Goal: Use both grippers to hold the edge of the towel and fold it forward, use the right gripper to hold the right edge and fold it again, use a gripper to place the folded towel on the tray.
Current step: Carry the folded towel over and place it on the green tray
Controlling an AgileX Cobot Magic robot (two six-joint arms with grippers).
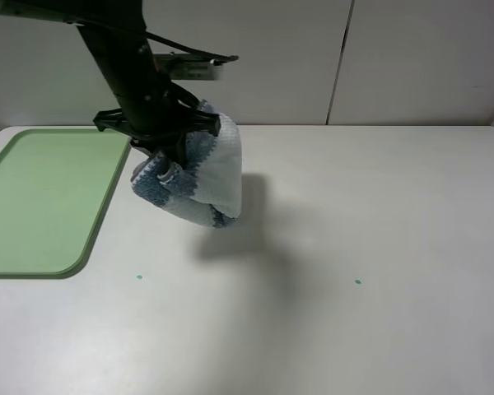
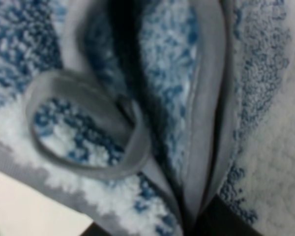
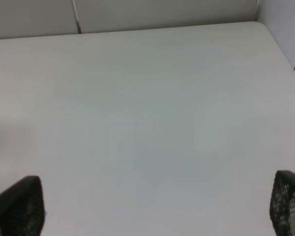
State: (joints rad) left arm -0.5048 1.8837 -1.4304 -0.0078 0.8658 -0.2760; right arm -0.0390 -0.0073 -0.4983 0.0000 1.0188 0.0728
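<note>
The folded towel [image 1: 218, 177], striped blue and white, hangs bunched in the air just right of the tray [image 1: 41, 197]. My left gripper [image 1: 166, 164] reaches down from the upper left and is shut on it. In the left wrist view the towel [image 2: 265, 147] fills the frame, and the grey hem of the edge of the towel [image 2: 206, 98] runs in folded layers down into the pinch. The light-green tray lies flat at the table's left with nothing on it. My right gripper [image 3: 155, 204] stands open over bare table and holds nothing. The exterior view does not show it.
The white table [image 1: 354, 230] stretches right and toward the front, with two small green dots [image 1: 139, 276] [image 1: 358, 282] on it. White wall panels [image 1: 395, 58] close off the far edge. The towel casts a shadow on the table below it.
</note>
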